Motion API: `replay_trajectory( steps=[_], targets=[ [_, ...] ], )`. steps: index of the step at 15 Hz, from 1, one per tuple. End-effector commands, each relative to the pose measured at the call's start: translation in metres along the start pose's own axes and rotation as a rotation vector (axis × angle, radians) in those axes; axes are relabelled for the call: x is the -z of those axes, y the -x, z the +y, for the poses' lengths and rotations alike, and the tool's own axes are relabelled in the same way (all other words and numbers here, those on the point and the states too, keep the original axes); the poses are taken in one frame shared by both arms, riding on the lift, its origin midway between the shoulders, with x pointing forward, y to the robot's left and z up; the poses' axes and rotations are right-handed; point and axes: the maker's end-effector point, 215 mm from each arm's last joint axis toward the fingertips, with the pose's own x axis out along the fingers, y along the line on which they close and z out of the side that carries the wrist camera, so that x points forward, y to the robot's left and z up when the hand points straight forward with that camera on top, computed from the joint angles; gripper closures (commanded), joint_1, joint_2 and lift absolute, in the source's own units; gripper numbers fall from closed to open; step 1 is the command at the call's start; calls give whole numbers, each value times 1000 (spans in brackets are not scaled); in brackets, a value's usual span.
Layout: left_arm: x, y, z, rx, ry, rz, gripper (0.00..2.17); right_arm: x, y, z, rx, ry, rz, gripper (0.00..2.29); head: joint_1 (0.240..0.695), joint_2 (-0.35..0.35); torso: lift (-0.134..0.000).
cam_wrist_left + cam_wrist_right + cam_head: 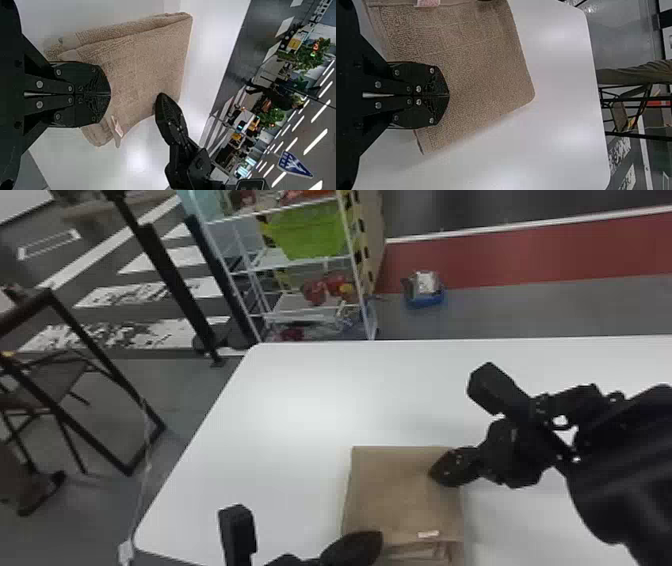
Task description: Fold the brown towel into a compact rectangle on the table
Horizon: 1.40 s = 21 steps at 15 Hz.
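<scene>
Towel [400,495], nubbly and brown, lies layered, roughly rectangular, beneath left gripper [367,541] and right gripper [444,472], each's fingers closed together.

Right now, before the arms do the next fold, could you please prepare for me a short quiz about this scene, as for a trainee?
1. Which gripper is at the far right corner of the brown towel in the head view?
a) left gripper
b) right gripper
2. True or false: the towel lies in one single layer.
3. Complete: the left gripper has its fingers ____.

Key: 1 b; 2 false; 3 shut
</scene>
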Motion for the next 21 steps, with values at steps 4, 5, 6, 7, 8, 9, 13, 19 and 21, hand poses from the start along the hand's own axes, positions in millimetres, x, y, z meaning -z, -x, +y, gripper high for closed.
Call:
replay_trajectory(
  steps=[4, 5, 6, 7, 8, 9, 13, 19, 21],
  targets=[
    [-4, 2, 0, -2, -9, -11, 1892, 17, -4, -7, 11, -28, 37, 1477, 695, 329, -123],
    [-5, 2, 0, 1, -11, -13, 1895, 19, -4, -9, 14, -34, 38, 1477, 695, 327, -123],
    [-5, 3, 0, -1, -11, -13, 1895, 20, -4, -8, 15, -41, 40, 1477, 695, 326, -123],
    [-6, 2, 0, 1, -13, -15, 1895, 21, -4, -7, 14, -44, 38, 1477, 695, 325, -123],
    [-9, 2, 0, 1, -19, -22, 1895, 23, -3, -5, 13, -53, 33, 1477, 695, 323, -123],
    [-13, 1, 1, -3, -27, -29, 1895, 19, 3, -3, 20, -63, 12, 1477, 695, 322, -123],
    [-20, -5, 5, -14, -42, -32, 1892, -8, 35, -4, 65, -84, -69, 667, 695, 321, -123],
    [-53, 1, -9, 11, -75, -89, -2, -31, 100, -11, 207, -108, -242, 36, 695, 286, -123],
    [-82, 10, -14, 9, -125, -154, 12, -30, 132, -15, 289, -188, -329, 46, 695, 266, -123]
  ],
)
